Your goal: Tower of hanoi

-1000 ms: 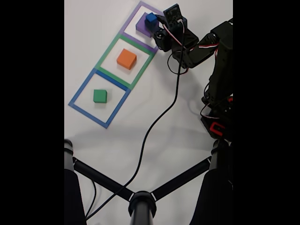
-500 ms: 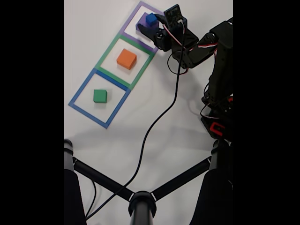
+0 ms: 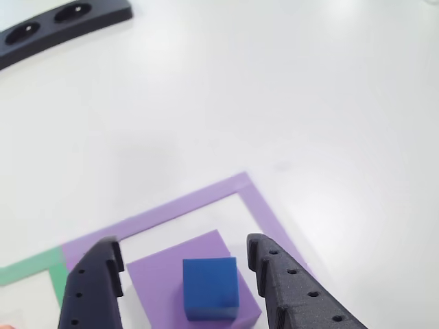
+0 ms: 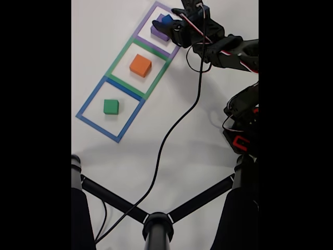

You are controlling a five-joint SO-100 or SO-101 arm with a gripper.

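A small blue cube (image 3: pixel 209 288) sits on top of a larger purple block (image 3: pixel 154 277) inside the purple tape frame (image 3: pixel 206 197). In the other view my gripper (image 3: pixel 184 248) is open, one black finger on each side of the cube with a gap to it on both sides. The fixed view shows the gripper (image 4: pixel 171 17) at the blue cube (image 4: pixel 166 20) on the purple block (image 4: pixel 156 31), near the top. An orange block (image 4: pixel 140 65) lies in the green frame (image 4: pixel 118 57). A small green block (image 4: pixel 111 107) lies in the blue frame (image 4: pixel 88 107).
The arm (image 4: pixel 229 49) reaches in from the right in the fixed view, trailing a black cable (image 4: pixel 166 140) across the white table. Black stand legs (image 4: pixel 156 221) spread along the bottom. A black part with two holes (image 3: pixel 62 24) lies top left in the other view.
The arm has drawn up, lifting the open gripper away from the blue cube and the purple block. The blue cube stays on the purple block.
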